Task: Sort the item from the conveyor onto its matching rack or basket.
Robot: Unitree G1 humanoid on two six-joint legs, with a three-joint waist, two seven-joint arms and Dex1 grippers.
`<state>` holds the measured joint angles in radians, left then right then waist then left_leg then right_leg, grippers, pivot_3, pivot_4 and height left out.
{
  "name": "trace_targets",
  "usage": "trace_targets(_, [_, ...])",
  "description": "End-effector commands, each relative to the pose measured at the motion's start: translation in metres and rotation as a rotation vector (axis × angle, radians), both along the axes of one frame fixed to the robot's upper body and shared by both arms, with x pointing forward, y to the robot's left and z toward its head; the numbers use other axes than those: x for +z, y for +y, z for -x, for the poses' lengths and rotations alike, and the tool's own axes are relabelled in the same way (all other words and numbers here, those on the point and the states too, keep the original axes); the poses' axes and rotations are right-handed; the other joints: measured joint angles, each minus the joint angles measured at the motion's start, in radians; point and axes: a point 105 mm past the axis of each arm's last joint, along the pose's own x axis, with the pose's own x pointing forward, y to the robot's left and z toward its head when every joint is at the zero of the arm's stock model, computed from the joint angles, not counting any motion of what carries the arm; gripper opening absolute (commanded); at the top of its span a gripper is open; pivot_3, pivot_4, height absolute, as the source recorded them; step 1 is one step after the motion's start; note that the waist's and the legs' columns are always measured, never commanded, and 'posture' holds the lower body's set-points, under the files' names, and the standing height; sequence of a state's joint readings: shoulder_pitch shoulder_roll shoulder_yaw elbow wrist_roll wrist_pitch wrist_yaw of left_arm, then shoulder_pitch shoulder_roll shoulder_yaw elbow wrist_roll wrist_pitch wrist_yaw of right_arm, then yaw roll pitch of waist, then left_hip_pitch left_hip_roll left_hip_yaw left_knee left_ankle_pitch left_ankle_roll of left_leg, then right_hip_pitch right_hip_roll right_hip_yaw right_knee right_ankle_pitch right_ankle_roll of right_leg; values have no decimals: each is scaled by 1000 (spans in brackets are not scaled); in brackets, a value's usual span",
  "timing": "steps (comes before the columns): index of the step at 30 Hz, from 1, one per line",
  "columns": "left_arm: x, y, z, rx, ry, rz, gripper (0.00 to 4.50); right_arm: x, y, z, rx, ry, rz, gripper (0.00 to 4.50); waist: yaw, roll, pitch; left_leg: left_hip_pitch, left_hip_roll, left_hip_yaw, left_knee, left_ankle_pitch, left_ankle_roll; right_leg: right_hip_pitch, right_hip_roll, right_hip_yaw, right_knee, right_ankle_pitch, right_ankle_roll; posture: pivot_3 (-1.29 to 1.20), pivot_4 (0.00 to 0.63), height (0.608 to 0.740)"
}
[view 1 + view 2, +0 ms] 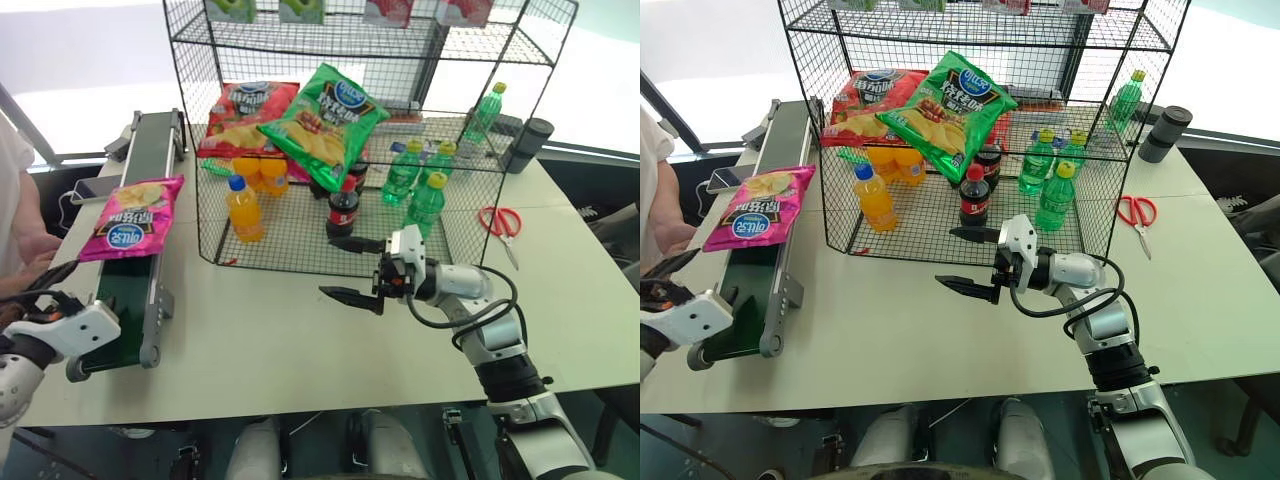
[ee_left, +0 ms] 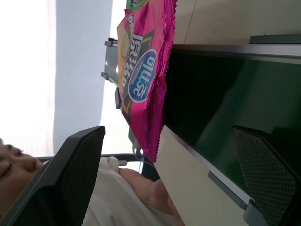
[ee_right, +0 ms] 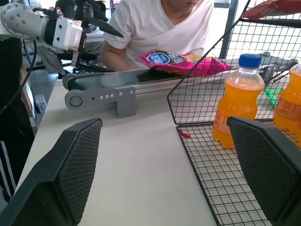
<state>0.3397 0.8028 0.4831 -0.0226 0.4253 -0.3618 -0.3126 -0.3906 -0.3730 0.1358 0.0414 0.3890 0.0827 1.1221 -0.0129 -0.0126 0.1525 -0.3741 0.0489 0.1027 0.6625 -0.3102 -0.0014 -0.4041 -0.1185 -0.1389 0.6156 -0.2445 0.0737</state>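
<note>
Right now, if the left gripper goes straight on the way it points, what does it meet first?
Probably the pink crisp bag on the conveyor: it lies ahead between the open jaws of the left gripper, though depth is hard to judge.

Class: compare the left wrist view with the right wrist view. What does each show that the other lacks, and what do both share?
Left wrist alone: the left gripper from behind, fingers wide apart. Right wrist alone: orange drink bottles on the wire rack, and the open right gripper. Both: the pink crisp bag lying on the green conveyor, and a person in a white shirt.
</note>
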Motion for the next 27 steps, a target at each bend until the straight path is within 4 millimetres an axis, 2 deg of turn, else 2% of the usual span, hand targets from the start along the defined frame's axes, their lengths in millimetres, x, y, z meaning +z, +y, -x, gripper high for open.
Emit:
trace_targets(1, [5, 0, -3, -7, -27, -3, 4500, 12, 3, 4, 26, -63, 8, 4425, 0, 0, 0, 0, 0, 0, 0, 0, 0, 0, 0, 0, 0, 0, 0, 0, 150, 740])
trace_targets(14, [-5, -8, -14, -36, -22, 18, 4500, 33, -2, -3, 21, -90, -14, 4425, 0, 0, 0, 0, 0, 0, 0, 0, 0, 0, 0, 0, 0, 0, 0, 0, 150, 740])
trace_targets(21, [-7, -5, -18, -29, -20, 3, 4500, 43, 5, 13, 95, -16, -110, 4425, 1, -1, 0, 0, 0, 0, 0, 0, 0, 0, 0, 0, 0, 0, 0, 0, 150, 740])
trace_targets(25, [-13, -5, -20, -29, -3, 17, 4500, 41, 9, 16, 94, -22, -93, 4425, 2, 0, 0, 0, 0, 0, 0, 0, 0, 0, -1, 0, 0, 0, 0, 0, 150, 740])
trace_targets(27, [-14, -5, -20, -27, -3, 23, 3962, 40, 9, 15, 84, -31, -78, 4500, 1, 0, 0, 0, 0, 0, 0, 0, 0, 0, -1, 0, 0, 0, 0, 0, 150, 740])
